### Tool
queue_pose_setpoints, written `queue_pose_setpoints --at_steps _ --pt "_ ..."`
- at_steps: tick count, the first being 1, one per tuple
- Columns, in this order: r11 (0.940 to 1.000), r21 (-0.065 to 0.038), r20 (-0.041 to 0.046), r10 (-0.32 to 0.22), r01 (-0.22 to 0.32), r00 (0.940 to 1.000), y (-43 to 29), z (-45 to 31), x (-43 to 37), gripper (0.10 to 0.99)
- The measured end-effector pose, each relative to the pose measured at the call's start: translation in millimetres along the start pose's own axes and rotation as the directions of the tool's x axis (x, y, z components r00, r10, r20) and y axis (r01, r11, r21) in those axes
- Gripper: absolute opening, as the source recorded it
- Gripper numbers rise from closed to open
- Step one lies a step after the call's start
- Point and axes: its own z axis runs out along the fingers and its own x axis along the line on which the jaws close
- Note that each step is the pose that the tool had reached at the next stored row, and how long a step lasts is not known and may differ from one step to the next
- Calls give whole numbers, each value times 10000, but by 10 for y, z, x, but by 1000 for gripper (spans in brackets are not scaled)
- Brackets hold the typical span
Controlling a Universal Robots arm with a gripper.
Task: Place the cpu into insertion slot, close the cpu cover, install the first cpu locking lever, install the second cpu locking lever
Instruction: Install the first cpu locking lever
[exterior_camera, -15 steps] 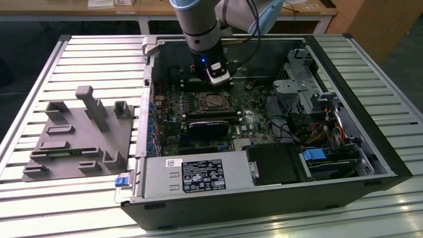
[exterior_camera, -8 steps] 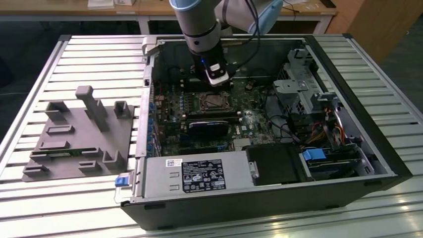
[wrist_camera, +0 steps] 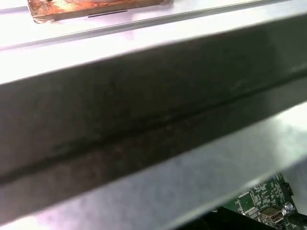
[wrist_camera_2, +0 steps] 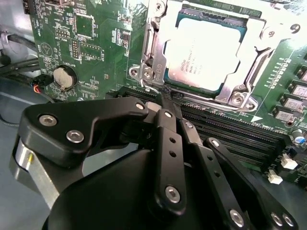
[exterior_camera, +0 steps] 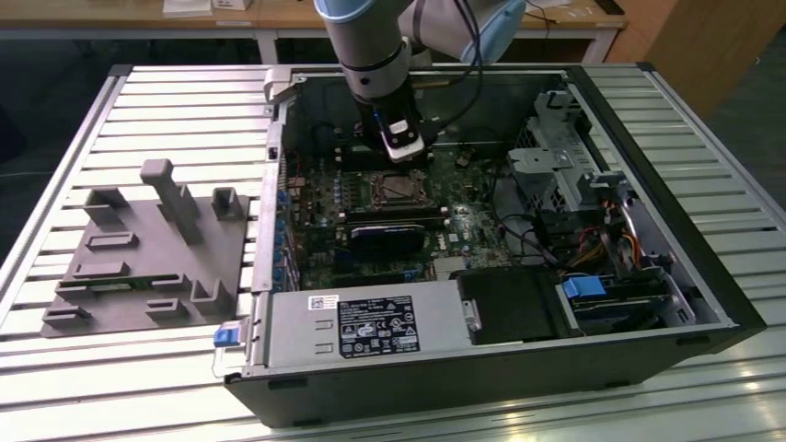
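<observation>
The cpu [wrist_camera_2: 204, 55] lies flat in the insertion slot [exterior_camera: 396, 189], its silver-grey top showing through the window of the cpu cover [wrist_camera_2: 154, 45]. The cover lies down over the chip, with screw heads at its corners. My gripper [wrist_camera_2: 166, 101] is shut with nothing visibly held. Its black fingers [wrist_camera_2: 165, 143] meet at the tips just beside the socket's corner, where a thin wire lever end [wrist_camera_2: 152, 89] shows. In the exterior view the gripper [exterior_camera: 403, 155] hangs inside the open computer case, just behind the socket.
Long black memory slots [wrist_camera_2: 230, 129] run beside the socket, and a coin battery [wrist_camera_2: 64, 76] sits on the green board. The case walls [exterior_camera: 664, 120], a drive cage [exterior_camera: 559, 157] and the power supply [exterior_camera: 356, 322] hem the arm in. A grey fixture tray [exterior_camera: 147, 249] lies on the exterior view's left.
</observation>
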Motion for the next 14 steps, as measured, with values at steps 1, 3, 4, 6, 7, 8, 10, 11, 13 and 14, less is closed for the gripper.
queue_pose_setpoints --at_steps 1,3,4,6,7,8,10,11,13,14 --pt "10000 1 0 -1 1 10000 -3 0 -2 106" --pt "10000 0 0 -1 1 10000 -10 0 -11 106" --pt "10000 2 0 -1 1 10000 -14 1 -15 106" --pt "10000 -3 -2 -1 1 10000 -17 2 -21 106" --pt "10000 -8 -4 1 -1 10000 -18 2 -22 106" --pt "10000 -11 -5 2 -2 10000 -19 2 -22 106" --pt "10000 -12 -5 4 -4 10000 -20 2 -22 106" --pt "10000 -12 -5 3 -3 10000 -20 1 -23 106" --pt "10000 -12 -6 2 -2 10000 -19 -8 -25 106" --pt "10000 -15 -5 3 -3 10000 -16 -15 -26 106"
